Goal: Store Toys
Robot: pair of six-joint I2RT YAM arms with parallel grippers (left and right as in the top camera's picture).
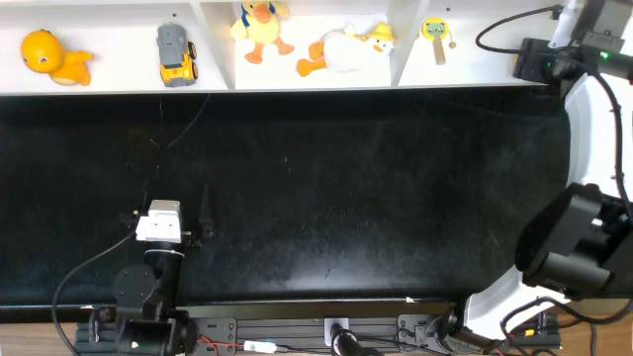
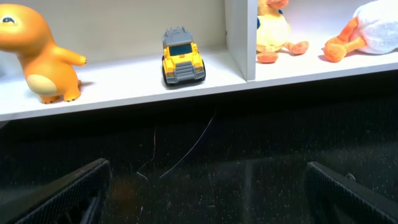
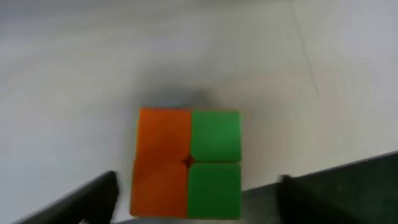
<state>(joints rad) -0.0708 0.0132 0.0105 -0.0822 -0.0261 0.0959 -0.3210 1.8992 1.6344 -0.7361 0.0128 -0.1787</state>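
Cube, orange and green faces up, sits on the white shelf right at its front lip. It lies between the spread fingers of the right end effector, apparently untouched. Left end effector is spread and empty, well above the black counter. Risk: on a pull-back a finger snags the cube and drags it off the lip.

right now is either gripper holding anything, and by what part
Nothing is held. The left gripper is open over the black mat; the right gripper straddles the cube with a gap at each side.
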